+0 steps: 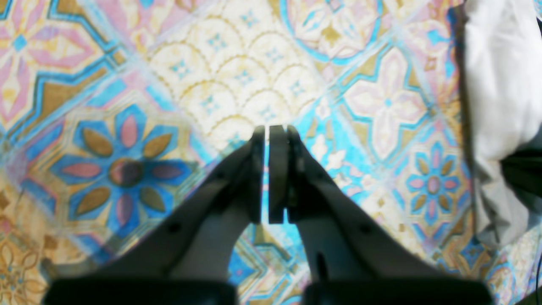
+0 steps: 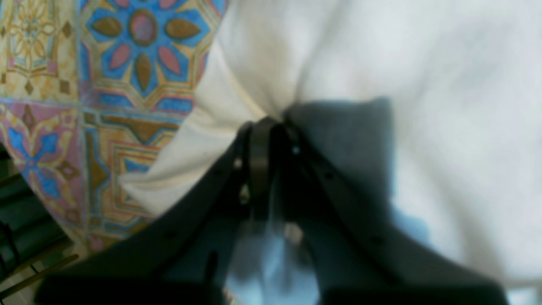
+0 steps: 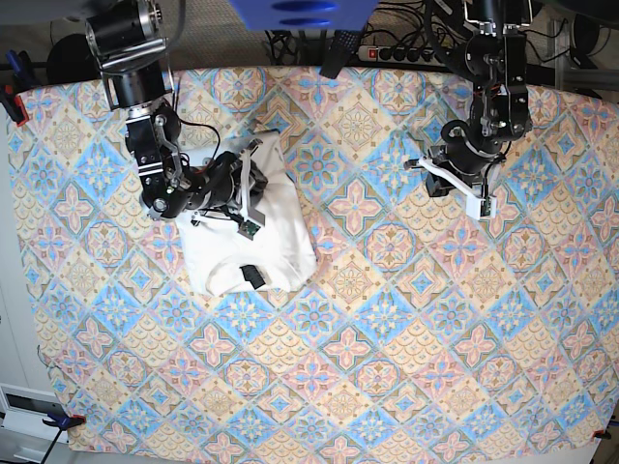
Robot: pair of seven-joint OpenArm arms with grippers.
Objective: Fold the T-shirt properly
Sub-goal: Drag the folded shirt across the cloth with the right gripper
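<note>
The white T-shirt (image 3: 261, 242) lies partly folded on the left of the table, plain side up, with its small black neck tag (image 3: 253, 275) near the front edge. My right gripper (image 3: 250, 198) is over the shirt's far part. In the right wrist view this gripper (image 2: 264, 123) is shut, and white cloth (image 2: 360, 63) is pinched and bunched at its tips. My left gripper (image 3: 447, 179) hovers above the bare tablecloth at the right, far from the shirt. In the left wrist view its jaws (image 1: 266, 131) are together and hold nothing, and the shirt (image 1: 499, 84) shows at the right edge.
A patterned tablecloth (image 3: 368, 319) covers the whole table. A power strip and cables (image 3: 387, 53) lie beyond the far edge. Clamps hold the cloth at the left corners (image 3: 12, 101). A blue object (image 3: 300, 12) hangs above the far edge.
</note>
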